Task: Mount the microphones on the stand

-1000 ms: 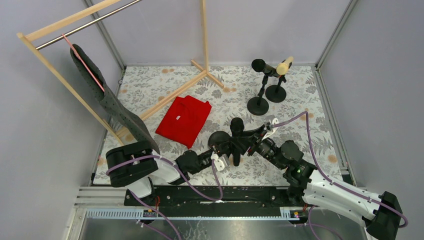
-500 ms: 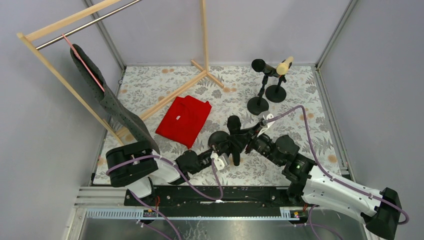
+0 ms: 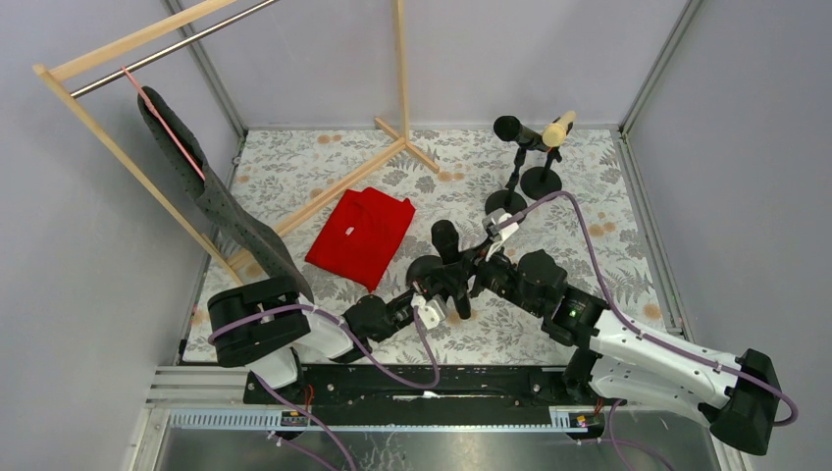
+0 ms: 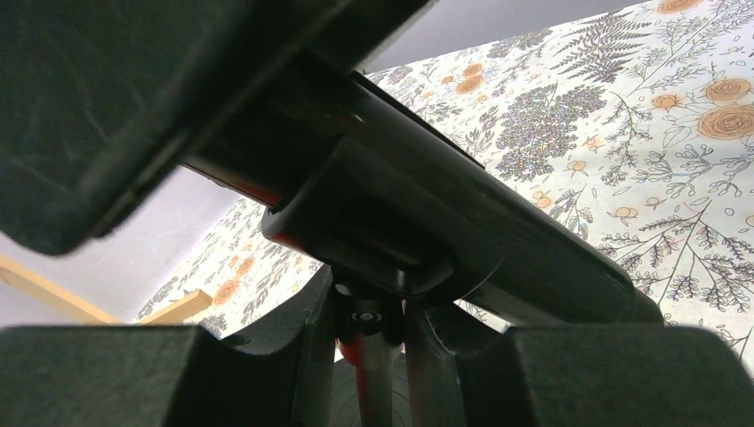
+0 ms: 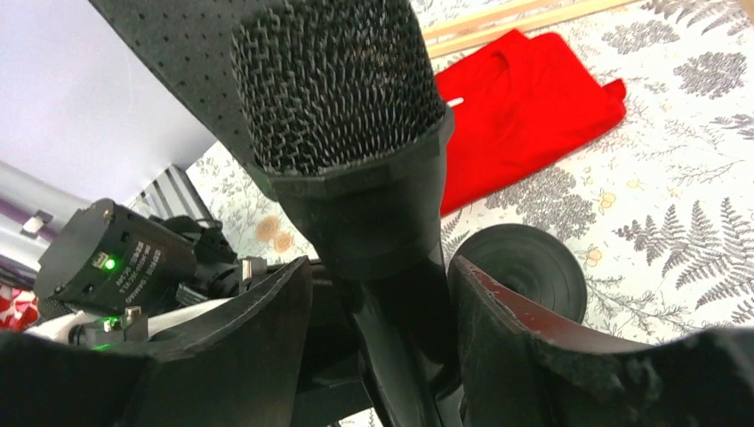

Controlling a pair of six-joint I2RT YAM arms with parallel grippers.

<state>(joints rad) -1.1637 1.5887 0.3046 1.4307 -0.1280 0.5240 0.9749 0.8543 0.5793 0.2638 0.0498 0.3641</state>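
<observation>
Overhead wide view, two wrist close-ups sharing microphone (image 3: 446, 238)

The bench (image 3: 294, 162) is covered by a flowered cloth. A red shirt (image 3: 360, 235) is laid flat on it, near the wooden rack foot (image 3: 338, 191). Two round stand bases (image 3: 541, 183) are set at the far right, and a third base (image 3: 426, 272) near the middle.

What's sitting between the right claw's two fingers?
The black microphone, mesh head nearest the camera, sits between the right claw's fingers; the right wrist view shows it.
</observation>
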